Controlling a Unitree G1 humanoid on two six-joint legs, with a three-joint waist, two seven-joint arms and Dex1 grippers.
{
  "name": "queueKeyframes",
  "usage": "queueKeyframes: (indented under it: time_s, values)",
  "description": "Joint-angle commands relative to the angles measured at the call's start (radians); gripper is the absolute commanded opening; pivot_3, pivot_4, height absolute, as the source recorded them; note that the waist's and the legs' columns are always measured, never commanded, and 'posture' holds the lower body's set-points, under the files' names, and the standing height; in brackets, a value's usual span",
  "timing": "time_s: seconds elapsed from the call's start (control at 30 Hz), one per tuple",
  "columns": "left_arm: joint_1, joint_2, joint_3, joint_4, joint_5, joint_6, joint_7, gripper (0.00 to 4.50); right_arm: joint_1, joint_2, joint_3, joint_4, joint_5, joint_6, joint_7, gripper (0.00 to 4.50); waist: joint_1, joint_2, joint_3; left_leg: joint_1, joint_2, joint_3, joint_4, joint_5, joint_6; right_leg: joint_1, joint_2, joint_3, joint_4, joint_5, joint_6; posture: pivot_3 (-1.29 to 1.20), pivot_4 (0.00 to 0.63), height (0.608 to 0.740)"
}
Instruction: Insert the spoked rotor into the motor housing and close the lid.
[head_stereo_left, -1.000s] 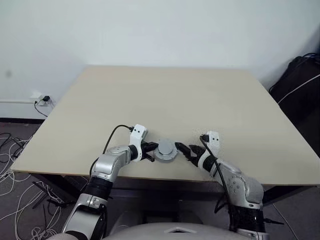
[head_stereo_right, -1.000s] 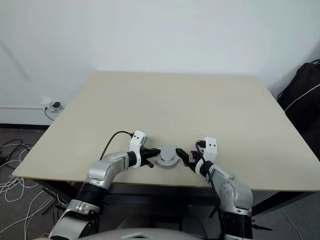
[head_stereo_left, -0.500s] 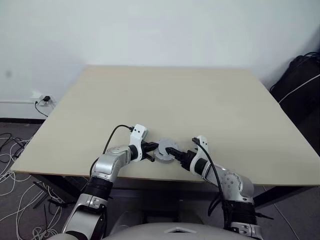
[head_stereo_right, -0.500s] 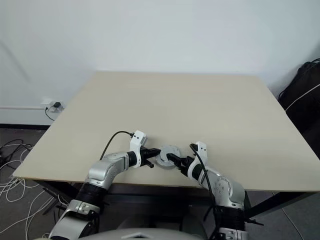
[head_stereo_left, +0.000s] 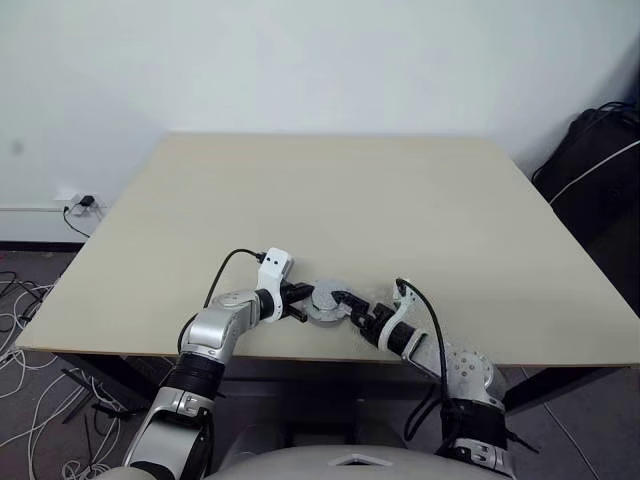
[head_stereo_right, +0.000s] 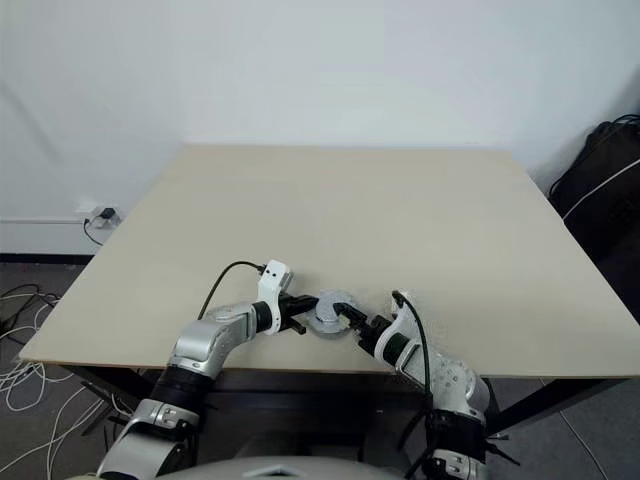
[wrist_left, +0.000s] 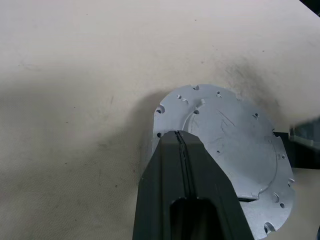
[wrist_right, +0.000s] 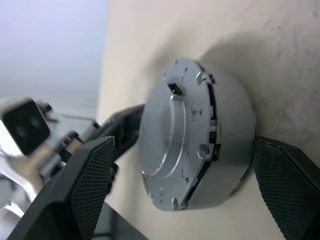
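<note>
A round silver-grey motor housing stands on the table near its front edge. The lid, a silver disc with small notches round its rim, lies flat on top of it. The spoked rotor is hidden. My left gripper is shut, and its tip rests against the lid's edge on the left side of the housing. My right gripper is open, with one finger on each side of the housing. One of its fingers stands clear of the housing wall.
The beige table stretches away behind the housing, and its front edge lies just under both wrists. A black bag stands on the floor to the right. Cables lie on the floor to the left.
My right gripper has moved left toward the housing and rolled, so its fingers now straddle the housing. The left gripper and the housing have stayed put.
</note>
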Motion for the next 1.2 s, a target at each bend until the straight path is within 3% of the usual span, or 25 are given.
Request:
queueKeyframes:
  time_s: [0.03,0.47,0.57,0.73,0.87,1.2]
  values:
    - [0.015,-0.008,-0.041,0.015,0.005,0.023,-0.012,0.00,-0.038,0.055,-0.003,0.026,0.075,0.022,0.002,4.49,0.000,0.000,0.000,0.000,0.000,0.000,0.000,0.000,0.000,0.000,0.000,0.000,0.000,0.000,0.000,0.00,0.000,0.740]
    - [0.021,-0.005,-0.042,0.008,0.005,0.027,-0.009,0.00,-0.007,0.057,0.069,0.011,0.105,0.090,0.011,4.49,-0.008,0.001,0.000,-0.002,0.000,0.000,-0.002,-0.001,-0.001,-0.004,0.000,0.000,0.000,0.000,0.000,0.00,0.000,0.740]
    - [0.024,-0.003,-0.043,0.007,0.005,0.028,-0.009,0.00,-0.004,0.058,0.059,0.007,0.107,0.078,0.003,3.91,-0.008,0.001,0.000,-0.004,0.000,0.000,-0.002,-0.001,-0.001,-0.005,0.000,0.000,0.000,0.000,0.000,0.00,0.000,0.740]
    - [0.027,-0.003,-0.042,0.003,0.006,0.030,-0.008,0.00,0.003,0.058,0.046,0.002,0.111,0.073,-0.005,2.29,-0.009,0.002,-0.001,-0.008,0.000,0.000,-0.002,-0.001,-0.001,-0.010,0.000,0.000,0.000,0.000,0.000,0.00,0.000,0.740]
    - [0.030,-0.004,-0.039,0.000,0.008,0.030,-0.010,0.00,0.016,0.050,0.044,-0.004,0.112,0.070,-0.020,1.32,-0.013,0.004,-0.002,-0.009,0.000,0.000,-0.001,-0.001,-0.001,-0.010,0.000,0.000,0.000,0.000,0.000,0.00,0.000,0.740]
    - [0.040,-0.006,-0.036,-0.010,0.005,0.031,-0.008,0.00,0.036,0.040,0.044,-0.008,0.093,0.054,-0.052,1.24,-0.013,0.007,-0.004,-0.009,0.000,0.000,-0.001,-0.001,-0.001,-0.009,0.000,0.000,0.000,0.000,0.000,0.00,0.000,0.740]
